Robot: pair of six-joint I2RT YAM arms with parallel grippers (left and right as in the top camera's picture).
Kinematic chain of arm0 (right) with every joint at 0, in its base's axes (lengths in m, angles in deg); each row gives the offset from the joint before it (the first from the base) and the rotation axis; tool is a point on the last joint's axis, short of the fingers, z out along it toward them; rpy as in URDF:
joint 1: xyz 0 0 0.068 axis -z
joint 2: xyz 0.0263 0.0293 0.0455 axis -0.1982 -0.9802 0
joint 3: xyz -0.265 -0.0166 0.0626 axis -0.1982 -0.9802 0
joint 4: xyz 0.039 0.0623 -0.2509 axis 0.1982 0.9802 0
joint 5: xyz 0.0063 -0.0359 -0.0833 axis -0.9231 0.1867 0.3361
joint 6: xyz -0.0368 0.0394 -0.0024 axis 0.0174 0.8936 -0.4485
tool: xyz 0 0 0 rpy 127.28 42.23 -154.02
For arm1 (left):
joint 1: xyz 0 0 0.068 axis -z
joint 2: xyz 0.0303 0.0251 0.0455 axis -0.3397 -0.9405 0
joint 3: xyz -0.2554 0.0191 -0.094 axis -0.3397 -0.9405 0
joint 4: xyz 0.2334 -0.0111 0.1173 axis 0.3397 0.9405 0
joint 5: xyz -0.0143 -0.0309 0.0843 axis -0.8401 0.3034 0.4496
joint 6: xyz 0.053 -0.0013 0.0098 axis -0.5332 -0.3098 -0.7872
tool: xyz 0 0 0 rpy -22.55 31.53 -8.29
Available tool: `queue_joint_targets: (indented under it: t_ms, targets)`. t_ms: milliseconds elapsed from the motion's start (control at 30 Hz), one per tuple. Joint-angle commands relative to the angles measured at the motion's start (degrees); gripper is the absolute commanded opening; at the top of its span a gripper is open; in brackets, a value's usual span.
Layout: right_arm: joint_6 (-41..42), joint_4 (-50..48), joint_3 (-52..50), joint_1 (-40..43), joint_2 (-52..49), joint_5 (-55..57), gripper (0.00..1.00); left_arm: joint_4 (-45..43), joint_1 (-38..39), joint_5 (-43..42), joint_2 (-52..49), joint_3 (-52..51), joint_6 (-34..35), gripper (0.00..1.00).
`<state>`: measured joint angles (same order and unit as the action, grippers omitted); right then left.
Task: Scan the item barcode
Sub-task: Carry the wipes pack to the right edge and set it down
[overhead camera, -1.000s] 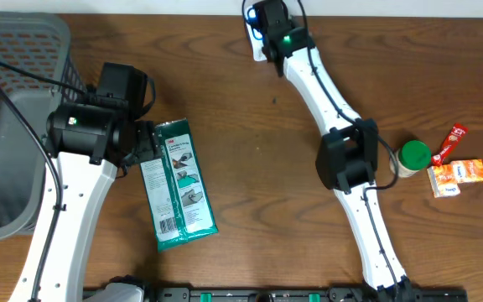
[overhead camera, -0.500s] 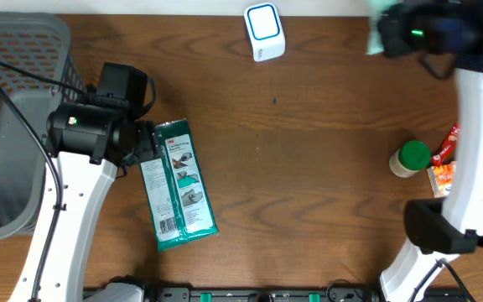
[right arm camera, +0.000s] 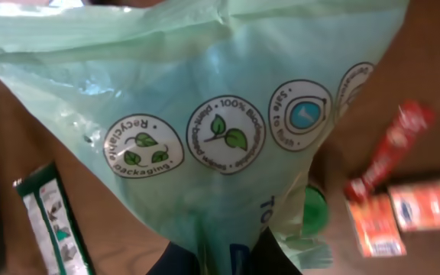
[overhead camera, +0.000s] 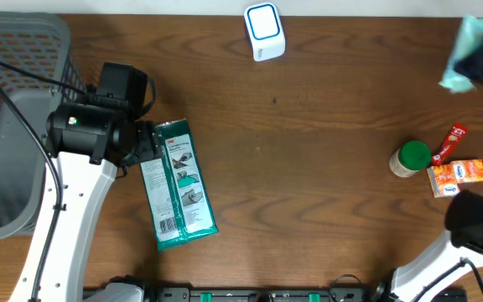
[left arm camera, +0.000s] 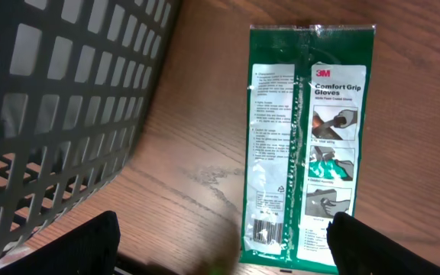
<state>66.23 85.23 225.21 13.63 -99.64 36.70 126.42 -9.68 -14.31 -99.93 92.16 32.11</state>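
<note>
Bag (right arm camera: 205, 114), pale green and soft, is being held far right of the scanner (overhead camera: 264, 31), with the right claw (right arm camera: 224, 260) pinching shut on its edge. It is looking light, limp and slippery, so gripping a flat sealed edge is probably safest. The left claw (left arm camera: 231, 252) is gaping open over the gloves (left arm camera: 308, 145), left of the scanner.
</note>
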Motion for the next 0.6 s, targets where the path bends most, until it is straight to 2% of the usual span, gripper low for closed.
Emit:
queue_joint_targets:
  t_ms: [0, 100, 233, 300, 333, 400, 433, 567]
  targets:
    - [0.33, -1.40, -8.31, 5.97, 0.52, -2.01, 0.01, 0.22, -0.13, 0.74, 0.04, 0.24, -0.11, 0.88]
    - [0.55, -6.97, -17.86, 9.62, 0.52, -1.68, 0.01, 0.22, -0.13, 0.74, 0.04, 0.26, -0.11, 0.88]
    - [4.92, -18.75, -32.76, 13.29, 0.52, 3.87, 0.01, 0.22, -0.13, 0.76, 0.04, 0.26, -0.11, 0.88]
    - [5.27, -24.41, -39.08, 14.47, 0.52, 3.98, 0.04, 0.22, -0.13, 0.74, 0.04, 0.26, -0.11, 0.88]
    - [5.55, -26.99, -41.68, 14.91, 0.52, 3.74, 0.11, 0.22, -0.13, 0.76, 0.04, 0.26, -0.11, 0.88]
    - [8.94, -32.30, -46.47, 15.67, 0.52, 3.58, 0.52, 0.22, -0.13, 0.74, 0.04, 0.26, -0.13, 0.88]
    - [10.10, -34.16, -48.13, 15.93, 0.52, 3.56, 0.63, 0.22, -0.13, 0.74, 0.04, 0.24, -0.11, 0.88]
    - [10.82, -37.35, -50.93, 16.37, 0.50, 3.02, 0.85, 0.22, -0.13, 0.74, 0.04, 0.24, -0.13, 0.88]
